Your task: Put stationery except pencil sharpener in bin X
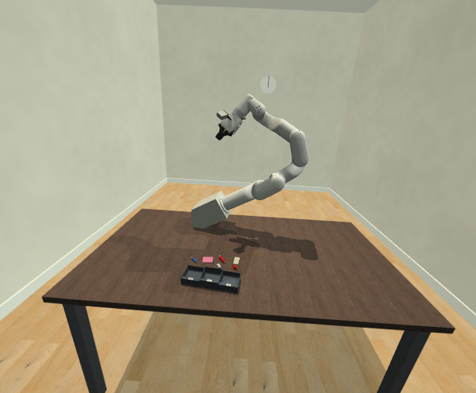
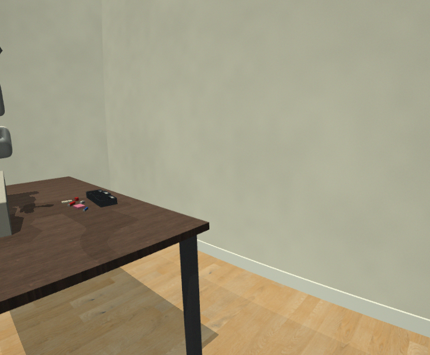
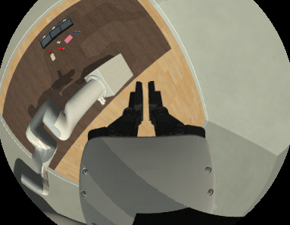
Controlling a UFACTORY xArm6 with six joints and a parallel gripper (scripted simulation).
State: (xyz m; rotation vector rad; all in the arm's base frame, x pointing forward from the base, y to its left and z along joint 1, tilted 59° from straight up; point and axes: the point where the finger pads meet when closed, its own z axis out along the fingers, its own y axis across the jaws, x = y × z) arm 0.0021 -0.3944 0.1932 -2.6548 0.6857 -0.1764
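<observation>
Hovering high at centre frame — pincer (image 1: 218,135) nearly shut, gripping nothing — well above bins (image 1: 211,278) and small items on the tabletop (image 1: 325,279).

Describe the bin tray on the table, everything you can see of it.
The bin tray is a dark, nearly black, low oblong with three open compartments in a row, each bearing a small pale label too small to read. It sits flat on the wooden table; all compartments look unfilled. Small items lie just behind it, apart from it.
</observation>
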